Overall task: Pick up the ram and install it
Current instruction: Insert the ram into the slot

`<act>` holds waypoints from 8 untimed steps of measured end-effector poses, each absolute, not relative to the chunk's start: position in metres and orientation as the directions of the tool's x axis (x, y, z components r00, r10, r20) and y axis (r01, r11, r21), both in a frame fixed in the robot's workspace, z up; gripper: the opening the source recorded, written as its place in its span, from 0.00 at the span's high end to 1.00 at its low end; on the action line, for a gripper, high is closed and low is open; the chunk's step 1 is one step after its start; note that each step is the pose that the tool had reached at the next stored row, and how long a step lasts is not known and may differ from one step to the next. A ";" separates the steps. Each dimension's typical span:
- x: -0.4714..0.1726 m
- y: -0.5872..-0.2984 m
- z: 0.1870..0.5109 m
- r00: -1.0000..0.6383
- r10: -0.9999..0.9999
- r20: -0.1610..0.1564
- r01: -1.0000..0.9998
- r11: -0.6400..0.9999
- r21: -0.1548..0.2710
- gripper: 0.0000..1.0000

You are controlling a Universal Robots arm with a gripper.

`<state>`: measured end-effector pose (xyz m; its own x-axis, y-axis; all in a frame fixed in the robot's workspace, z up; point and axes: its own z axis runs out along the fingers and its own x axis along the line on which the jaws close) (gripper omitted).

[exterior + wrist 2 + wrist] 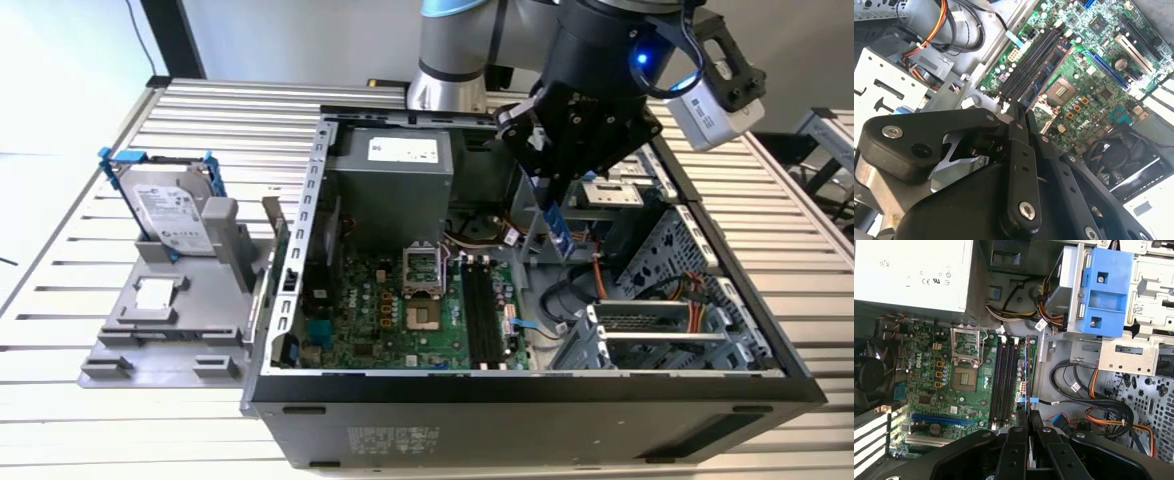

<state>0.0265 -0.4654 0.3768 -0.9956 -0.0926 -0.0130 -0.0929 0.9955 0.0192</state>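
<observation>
Gripper [545, 185] clamped on the ram [555, 228] over the open computer case [534, 385].

The fingers [1015, 450] were pinched almost closed on the thin stick's upper end, and it hung edge-on beneath them, clear of the motherboard [360, 330]. In the exterior view the long black slots [478, 315] lay at seven o'clock from the ram and apart from it. The power supply [394, 175] stood at ten o'clock, looped cables [567, 300] at five, and the hard drive [174, 210] outside the case at nine.

Reaches down from twelve o'clock in the exterior view on the arm [454, 50], wrist [601, 60] vertical; points gripper [549, 183] straight down, jaws pinched narrow on the ram [558, 225].
</observation>
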 end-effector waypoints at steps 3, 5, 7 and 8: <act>0.026 -0.465 0.373 -0.996 -0.092 -0.013 -0.093 0.996 0.016 1.00; 0.026 -0.465 0.371 -0.996 -0.092 -0.013 -0.093 0.996 0.015 1.00; 0.026 -0.465 0.370 -0.996 -0.092 -0.012 -0.092 0.996 0.014 1.00; 0.026 -0.465 0.369 -0.996 -0.092 -0.013 -0.092 0.996 0.014 1.00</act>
<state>0.0265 -0.4647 0.3686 -0.9957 -0.0921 -0.0126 -0.0923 0.9956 0.0138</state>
